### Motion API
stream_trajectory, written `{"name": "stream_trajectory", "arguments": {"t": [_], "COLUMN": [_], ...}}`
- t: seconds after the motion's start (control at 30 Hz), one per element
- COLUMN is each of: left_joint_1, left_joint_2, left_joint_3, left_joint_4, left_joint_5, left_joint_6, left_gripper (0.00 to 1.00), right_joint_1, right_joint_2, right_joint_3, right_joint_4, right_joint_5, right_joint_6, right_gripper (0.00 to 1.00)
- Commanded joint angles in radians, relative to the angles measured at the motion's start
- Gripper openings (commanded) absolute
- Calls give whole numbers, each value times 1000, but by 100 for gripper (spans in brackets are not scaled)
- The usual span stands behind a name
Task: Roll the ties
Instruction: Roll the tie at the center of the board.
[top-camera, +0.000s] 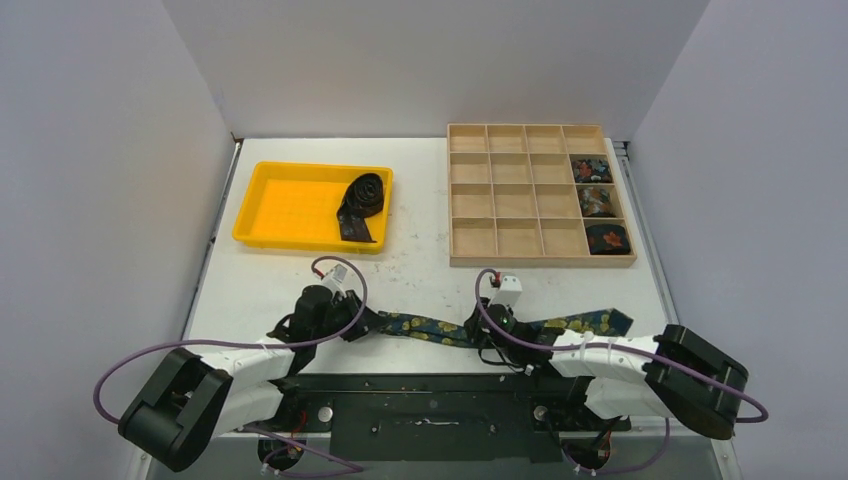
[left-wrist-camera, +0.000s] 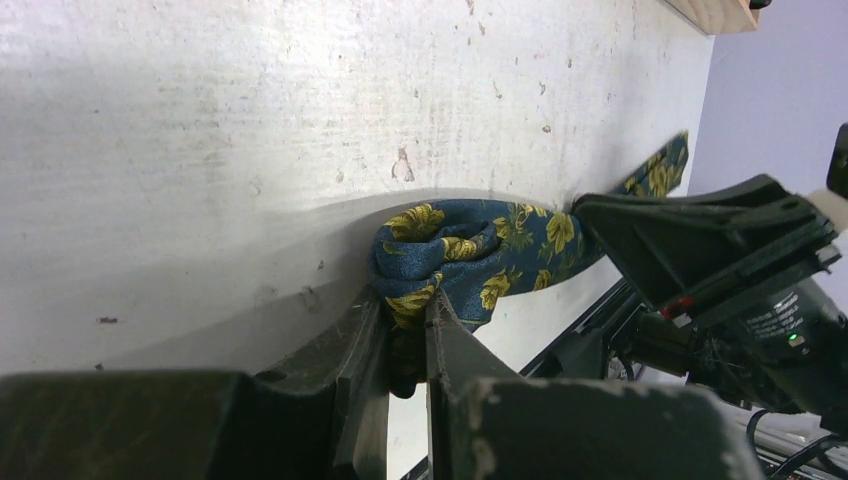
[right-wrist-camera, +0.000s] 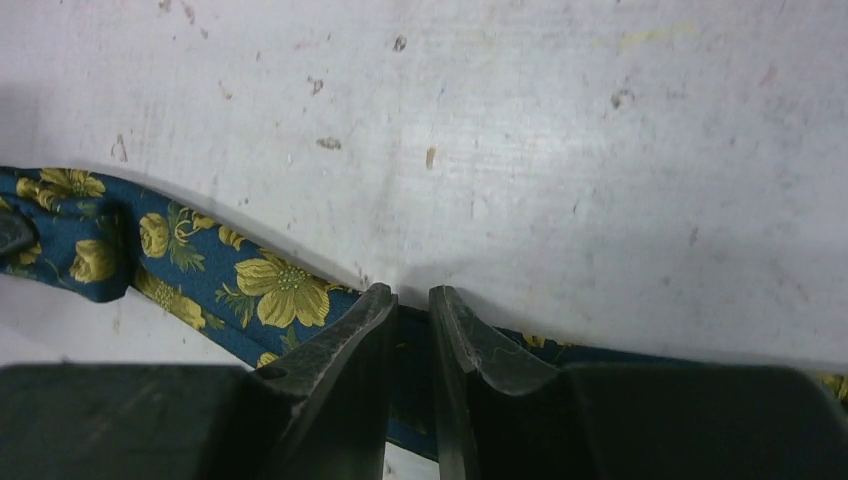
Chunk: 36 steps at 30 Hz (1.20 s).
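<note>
A navy tie with yellow flowers (top-camera: 440, 330) lies as a long strip across the front of the table. My left gripper (top-camera: 366, 322) is shut on its bunched left end; in the left wrist view the fingers (left-wrist-camera: 405, 312) pinch the folded fabric (left-wrist-camera: 470, 250). My right gripper (top-camera: 482, 330) is closed on the middle of the same tie; in the right wrist view the jaws (right-wrist-camera: 412, 300) stand a narrow gap apart with the tie (right-wrist-camera: 270, 290) between them. A plain black tie (top-camera: 360, 203) lies loosely coiled in the yellow tray (top-camera: 280, 205).
A wooden divided box (top-camera: 510, 195) stands at the back right. Three of its right-hand compartments hold rolled floral ties (top-camera: 597, 201). The right arm (left-wrist-camera: 720, 250) shows close by in the left wrist view. The table's front edge is close to both grippers.
</note>
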<state>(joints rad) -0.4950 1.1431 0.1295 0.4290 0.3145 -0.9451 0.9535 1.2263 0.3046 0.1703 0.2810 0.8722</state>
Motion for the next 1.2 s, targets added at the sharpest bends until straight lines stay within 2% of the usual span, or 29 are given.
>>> {"name": "stream_trajectory", "arguments": {"t": [0.0, 0.33, 0.63, 0.87, 1.03, 1.17], "left_joint_1": [-14, -23, -24, -33, -96, -141], "left_joint_2": [-71, -198, -230, -201, -158, -65], "left_joint_3": [-16, 83, 120, 240, 367, 465], "left_joint_4": [-30, -355, -494, -664, -818, -944], "left_joint_5": [-52, -193, -306, -451, -614, -730], "left_joint_6": [-23, 117, 139, 151, 182, 208], "left_gripper": [0, 0, 0, 0, 0, 0], "right_joint_1": [105, 79, -6, -37, -38, -39], "right_joint_2": [-77, -218, -223, -162, -161, -185], "right_joint_3": [-60, 21, 91, 136, 134, 116], "right_joint_4": [-199, -329, -272, -217, -195, -192], "right_joint_5": [125, 239, 120, 51, 40, 31], "right_joint_6": [151, 94, -67, -122, -134, -144], "right_gripper": [22, 32, 37, 38, 38, 38]}}
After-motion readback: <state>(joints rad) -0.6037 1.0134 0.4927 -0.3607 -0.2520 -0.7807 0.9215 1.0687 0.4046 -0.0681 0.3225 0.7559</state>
